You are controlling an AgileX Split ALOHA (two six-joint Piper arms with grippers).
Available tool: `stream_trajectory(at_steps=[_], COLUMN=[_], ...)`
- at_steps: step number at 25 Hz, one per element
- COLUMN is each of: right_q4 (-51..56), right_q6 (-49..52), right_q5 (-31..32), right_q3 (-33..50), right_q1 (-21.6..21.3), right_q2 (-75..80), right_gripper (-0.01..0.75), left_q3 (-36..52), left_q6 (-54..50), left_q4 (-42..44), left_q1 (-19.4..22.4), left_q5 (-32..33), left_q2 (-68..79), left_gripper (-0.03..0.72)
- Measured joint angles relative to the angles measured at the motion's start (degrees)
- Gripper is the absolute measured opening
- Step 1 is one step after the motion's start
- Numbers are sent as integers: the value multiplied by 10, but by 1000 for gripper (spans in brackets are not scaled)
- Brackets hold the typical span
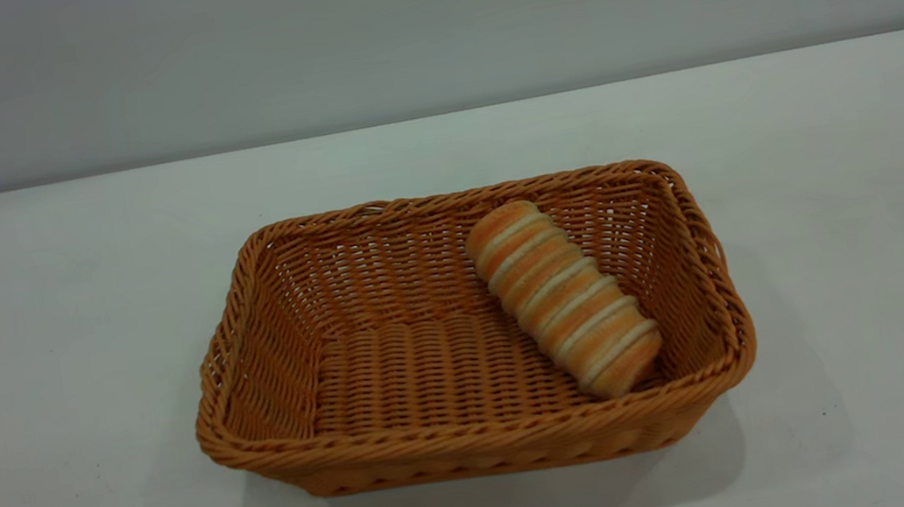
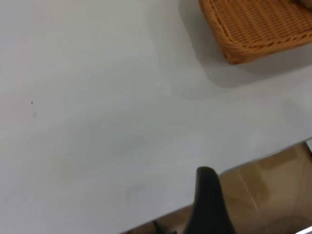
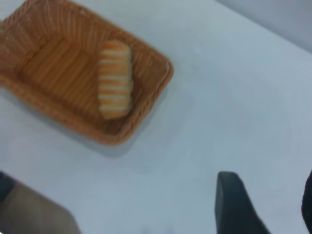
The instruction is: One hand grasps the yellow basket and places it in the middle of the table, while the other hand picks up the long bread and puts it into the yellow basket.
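The yellow basket (image 1: 408,441) stands in the middle of the white table (image 1: 43,364). The long bread (image 1: 562,296) lies inside it, slanted along the basket's right side, one end leaning against the far wall. Neither gripper shows in the exterior view. My right gripper (image 3: 265,195) is open and empty, above bare table well away from the basket (image 3: 58,63) and the bread (image 3: 115,79). My left gripper (image 2: 209,204) hangs near the table's edge, apart from a corner of the basket (image 2: 253,29).
In the left wrist view the table's edge runs close by the gripper, with brown floor (image 2: 263,190) beyond it. A grey wall (image 1: 419,19) stands behind the table. White tabletop surrounds the basket on all sides.
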Motion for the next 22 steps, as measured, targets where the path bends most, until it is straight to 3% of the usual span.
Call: stream_trajectory(at_steps=[11, 22], right_q4=[24, 25], right_q6=[45, 60], right_q5=[-13, -13], right_q3=[220, 310], right_q1=[0, 0], right_q2=[-243, -441], right_gripper=[378, 378], left_q3=[6, 15], left_q6=[-34, -34], left_q4=[26, 30], left_q1=[0, 0], left_q5=[6, -2], left_q2=[-49, -50], left_gripper=[586, 585])
